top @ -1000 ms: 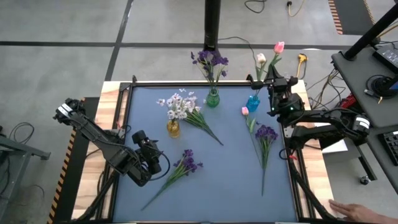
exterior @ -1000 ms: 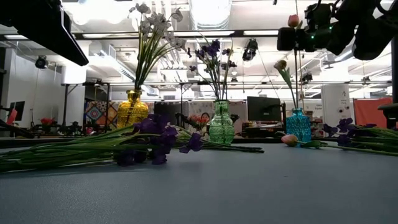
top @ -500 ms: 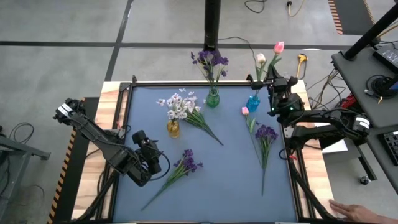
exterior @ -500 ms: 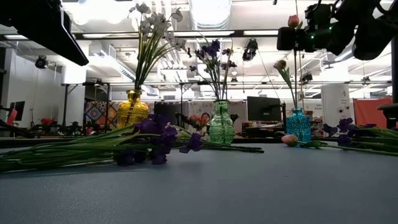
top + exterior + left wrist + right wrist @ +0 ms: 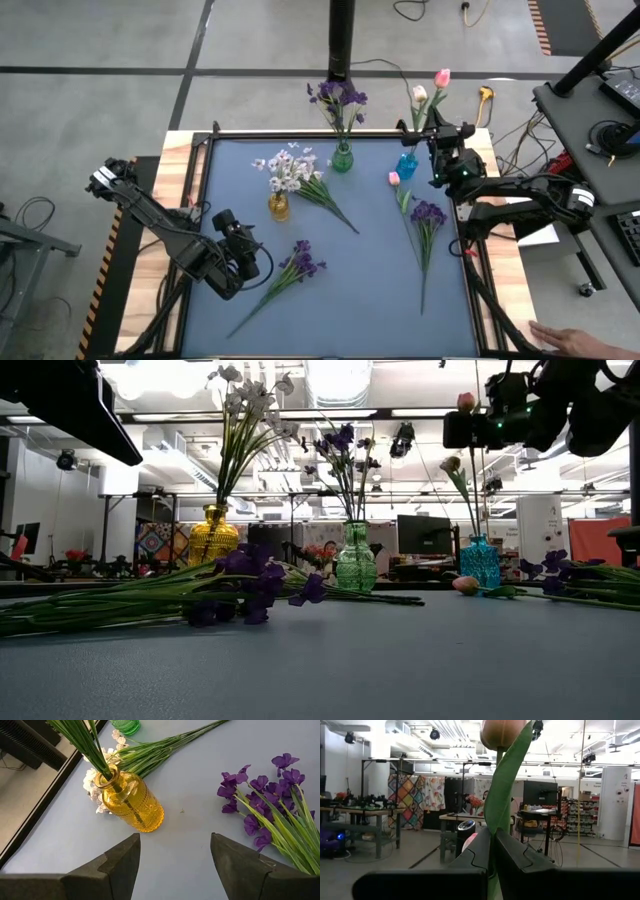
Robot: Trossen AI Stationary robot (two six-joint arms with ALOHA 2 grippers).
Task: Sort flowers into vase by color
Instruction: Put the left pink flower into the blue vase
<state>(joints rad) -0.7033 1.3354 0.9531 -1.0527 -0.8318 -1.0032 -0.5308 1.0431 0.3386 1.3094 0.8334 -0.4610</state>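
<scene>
The right gripper (image 5: 437, 128) hangs above the blue vase (image 5: 406, 164) at the far right of the blue mat (image 5: 350, 290). Its fingers are pinched tight on the green stem of a pink tulip (image 5: 442, 77), whose bud (image 5: 500, 732) stands upright above the fingertips. The right arm reaches in from the table's right side, wrist raised. A pale tulip (image 5: 419, 94) already stands in the blue vase.

The left gripper (image 5: 251, 262) rests low over the near left of the mat, its jaws standing apart and holding nothing. It points toward the yellow vase (image 5: 131, 803) of white sprigs (image 5: 284, 166). A purple sprig (image 5: 296, 265) lies just beside it.

Purple flowers fill the green vase (image 5: 342, 158). Another purple sprig (image 5: 427, 225) and a pink bud (image 5: 394, 178) lie on the mat near the right arm.
</scene>
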